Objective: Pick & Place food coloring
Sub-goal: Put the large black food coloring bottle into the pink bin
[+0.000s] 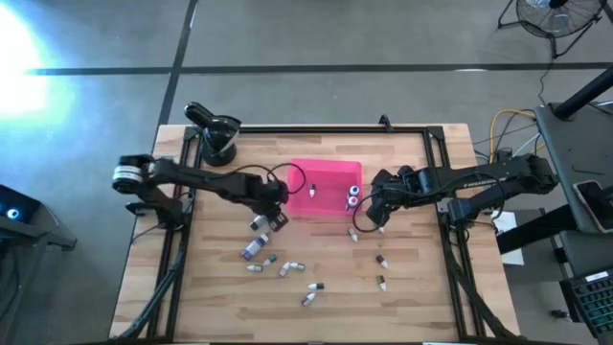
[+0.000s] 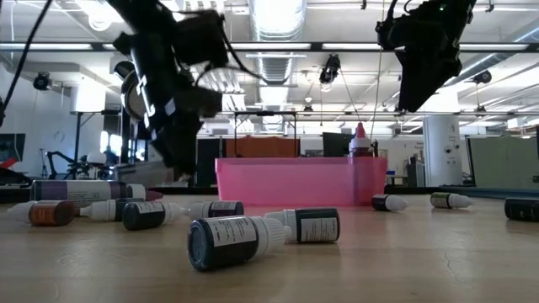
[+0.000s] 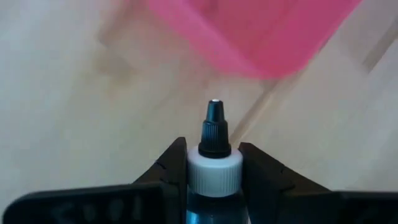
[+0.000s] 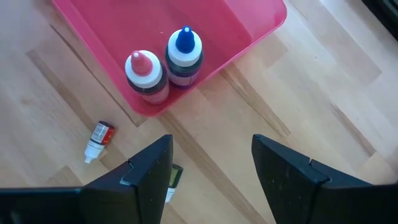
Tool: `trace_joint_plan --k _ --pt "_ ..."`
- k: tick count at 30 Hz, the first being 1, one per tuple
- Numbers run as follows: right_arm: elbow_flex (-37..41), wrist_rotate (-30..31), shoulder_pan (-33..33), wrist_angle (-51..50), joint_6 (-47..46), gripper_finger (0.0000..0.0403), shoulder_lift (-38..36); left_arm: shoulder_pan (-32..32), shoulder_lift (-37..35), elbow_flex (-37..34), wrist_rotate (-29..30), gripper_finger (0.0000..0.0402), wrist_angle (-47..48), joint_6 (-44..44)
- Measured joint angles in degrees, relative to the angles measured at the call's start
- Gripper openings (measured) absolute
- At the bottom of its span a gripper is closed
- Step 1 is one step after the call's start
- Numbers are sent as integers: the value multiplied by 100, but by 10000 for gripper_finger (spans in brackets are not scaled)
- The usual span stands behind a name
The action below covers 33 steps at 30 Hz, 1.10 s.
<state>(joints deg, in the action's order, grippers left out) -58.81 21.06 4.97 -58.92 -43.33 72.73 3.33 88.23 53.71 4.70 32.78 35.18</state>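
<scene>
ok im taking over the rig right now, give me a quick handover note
Left gripper: shut on a black-capped bottle, just off the pink tray.
Right gripper: open, empty, above the table by the tray's corner.
Done: red-tipped bottle and blue-tipped bottle stand upright in the tray.
Left: place the held bottle; about ten loose bottles lie on the wooden table.

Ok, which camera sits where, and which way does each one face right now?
High view: above the table, looking straight down; both arms, the pink tray, loose bottles.
Low view: at tabletop height, looking across into the room; the arms come in from above, lying bottles up close.
Left wrist view: on the left arm, facing the tray; left hand closed on a black-tipped bottle.
Right wrist view: on the right arm, looking down; right hand open.
Shared: right wrist and high views both show the two upright bottles in the tray.
</scene>
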Motion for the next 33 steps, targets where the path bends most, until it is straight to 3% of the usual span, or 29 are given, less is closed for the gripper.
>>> trace_joint_plan --k 3,8,15,19,33 --pt "0 3 0 27 0 214 0 -113 -485 -4 627 81 -127 160" --pt "2 13 0 128 20 214 0 -400 -1151 -217 2163 84 -698 374" --pt "2 15 0 146 22 214 0 -1015 -1672 -1254 4383 85 -1360 1726" --pt "2 15 0 149 21 214 0 -1295 -1919 -1875 5240 86 -2236 2317" --pt "-59 8 0 142 -303 214 0 -1357 -1732 -3410 6352 87 -3808 2524"
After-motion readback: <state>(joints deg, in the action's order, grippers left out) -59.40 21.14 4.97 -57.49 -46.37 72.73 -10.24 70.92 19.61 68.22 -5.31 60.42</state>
